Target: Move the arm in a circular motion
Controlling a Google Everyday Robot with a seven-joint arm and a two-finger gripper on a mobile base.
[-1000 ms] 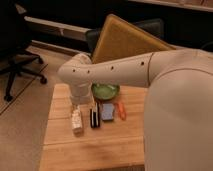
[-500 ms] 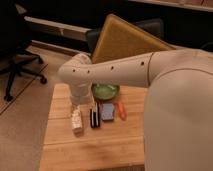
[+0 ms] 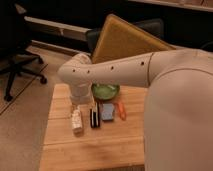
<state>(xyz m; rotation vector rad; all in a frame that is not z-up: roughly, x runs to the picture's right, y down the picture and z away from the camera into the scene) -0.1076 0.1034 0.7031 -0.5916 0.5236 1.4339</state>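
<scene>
The arm (image 3: 115, 70) reaches from the right across the wooden surface (image 3: 100, 145) and bends downward near its rear left. Its end effector (image 3: 81, 101) hangs well above the table near a green bowl (image 3: 105, 91). I cannot tell whether it is spread or pressed together.

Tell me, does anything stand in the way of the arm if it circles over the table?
Possibly: the gripper hangs well above the table, near a bottle and a bowl; a board leans behind the arm.
</scene>
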